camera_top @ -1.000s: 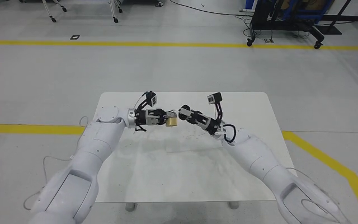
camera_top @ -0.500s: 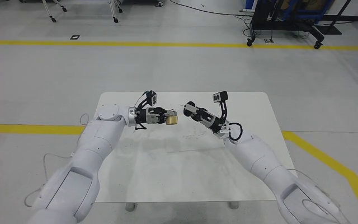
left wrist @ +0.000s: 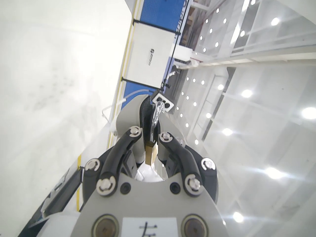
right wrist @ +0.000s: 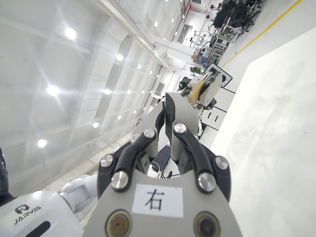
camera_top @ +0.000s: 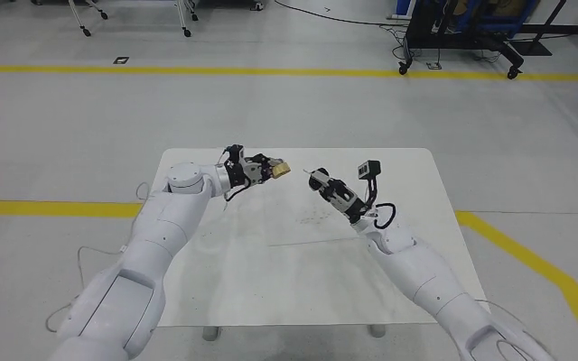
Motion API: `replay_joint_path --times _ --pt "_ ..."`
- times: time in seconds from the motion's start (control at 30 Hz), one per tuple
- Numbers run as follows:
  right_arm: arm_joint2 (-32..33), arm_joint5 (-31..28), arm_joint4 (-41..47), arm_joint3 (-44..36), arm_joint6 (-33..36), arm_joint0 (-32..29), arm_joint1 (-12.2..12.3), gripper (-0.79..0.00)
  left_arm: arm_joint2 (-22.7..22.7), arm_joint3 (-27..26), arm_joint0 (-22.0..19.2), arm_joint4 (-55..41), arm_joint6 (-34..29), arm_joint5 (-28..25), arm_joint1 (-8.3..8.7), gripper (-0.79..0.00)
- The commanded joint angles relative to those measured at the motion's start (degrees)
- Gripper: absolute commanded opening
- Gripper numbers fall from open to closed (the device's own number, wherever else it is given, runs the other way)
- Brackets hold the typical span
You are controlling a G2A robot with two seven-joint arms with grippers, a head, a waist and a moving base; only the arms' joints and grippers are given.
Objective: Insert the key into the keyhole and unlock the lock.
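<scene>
Above the far middle of the white table (camera_top: 271, 280), my left gripper (camera_top: 270, 169) is shut on the brass padlock (camera_top: 281, 169). In the left wrist view the padlock (left wrist: 150, 152) sits between the fingers, with its silver shackle (left wrist: 157, 114) pointing away from the palm. My right gripper (camera_top: 316, 178) hovers a short gap to the padlock's right, and a thin sliver of the key (camera_top: 307, 171) pokes from its tip toward the lock. In the right wrist view the fingers (right wrist: 172, 114) are pressed together, and the padlock (right wrist: 195, 92) shows beyond them, apart from the tip.
The table's far edge (camera_top: 298, 150) runs just behind both grippers. Faint scuff marks (camera_top: 316, 217) lie on the surface under the right arm. Yellow floor lines (camera_top: 271, 69) and wheeled frames stand well beyond the table.
The two grippers have drawn apart. My left gripper turned and carried the padlock toward the table's far edge. My right gripper pulled back to the right, away from the lock.
</scene>
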Motion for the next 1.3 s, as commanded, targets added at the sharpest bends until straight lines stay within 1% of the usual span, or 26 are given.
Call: replay_joint_path --times 0.0,0.03,0.5,0.57,0.63,0.7,0.8,0.87,0.93,1.0,1.03,1.17,1.2,1.27 --pt "1.21 3.04 -2.21 -2.79 -1.96 -1.78 0.51 -0.785 0.42 -0.31 -0.03 1.69 1.79 -0.39 -0.03 -0.785" --pt "1.77 4.95 -3.93 -4.73 -1.93 -2.58 0.86 -0.785 0.42 -0.31 -0.03 1.69 1.79 -0.39 -0.03 -0.785" --pt "1.77 4.95 -3.93 -4.73 -1.93 -2.58 0.86 -0.785 0.42 -0.31 -0.03 1.69 1.79 -0.39 -0.03 -0.785" --pt "1.47 6.08 -5.2 -4.91 -3.21 -2.62 0.71 -0.785 0.54 -1.48 0.7 2.46 3.95 -0.62 -0.05 -0.785" --pt "0.19 8.11 -6.98 -5.57 -6.84 -2.48 -0.02 -0.785 0.03 -3.44 1.86 1.85 5.3 -0.79 -0.04 -0.785" --pt "-1.58 9.15 -6.84 -5.35 -9.8 -2.53 -1.1 -0.785 -0.41 -5.08 2.76 2.7 7.6 -1.81 0.16 -0.785" --pt "-2.66 9.03 -5.1 -4.26 -12.95 -2.48 -2.26 -0.785 -1.17 -6.95 3.97 2.79 9.11 -2.89 0.38 -0.785" --pt "-3.12 8.42 -7.67 -2.82 -17.99 -2.09 -2.99 -0.785 -1.39 -8.07 4.43 5.0 12.03 -3.83 0.67 -0.785" --pt "-3.99 8.67 -8.37 -2.65 -20.83 -2.12 -3.79 -0.785 -1.7 -9.71 5.26 5.78 13.04 -3.94 0.86 -0.785" --pt "-4.32 9.19 -8.46 -1.88 -22.08 -1.74 -4.39 -0.785 -1.72 -11.22 5.96 7.43 14.31 -3.71 1.06 -0.785" --pt "-4.59 9.32 -8.33 -1.75 -22.26 -1.63 -4.71 -0.785 -1.97 -11.96 6.43 6.8 13.52 -3.16 1.1 -0.785" --pt "-4.83 9.29 -6.79 -0.6 -21.88 -1.19 -5.72 -0.785 -2.31 -13.91 7.25 9.73 16.19 -2.57 1.48 -0.785" --pt "-4.86 9.24 -6.64 -0.31 -21.78 -1.09 -5.93 -0.785 -2.16 -14.42 7.39 11.52 17.67 -2.58 1.6 -0.785" --pt "-4.93 9.41 -6.76 0.36 -21.78 -0.84 -6.35 -0.785 -2.34 -15.67 8.14 11.98 18.23 -2.15 1.68 -0.785"
